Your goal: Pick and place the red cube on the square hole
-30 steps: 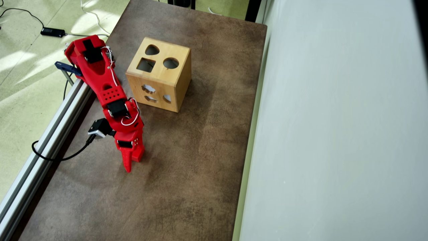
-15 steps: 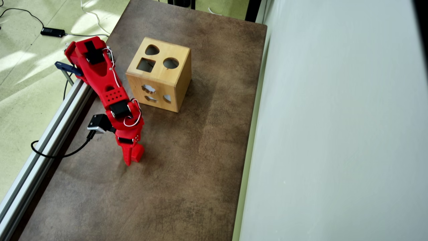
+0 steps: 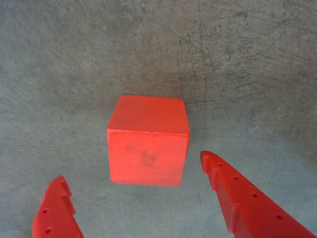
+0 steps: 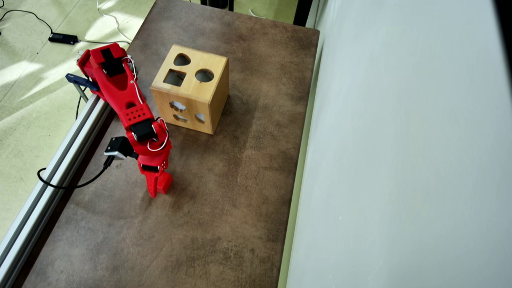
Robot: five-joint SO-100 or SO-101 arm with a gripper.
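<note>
Small glossy red plastic cube, scuffed face, sits on the mottled brown table, just ahead of and between the tips of the red two-finger gripper. Fingers spread, not touching it. Arm reaches down; square hole in the light wooden box well behind.

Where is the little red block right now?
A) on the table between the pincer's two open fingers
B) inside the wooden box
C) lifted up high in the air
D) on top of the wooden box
A: in the wrist view the red block sits on the table with the pincer open, one finger on each side and a gap to each; the wooden box stands apart.
</note>
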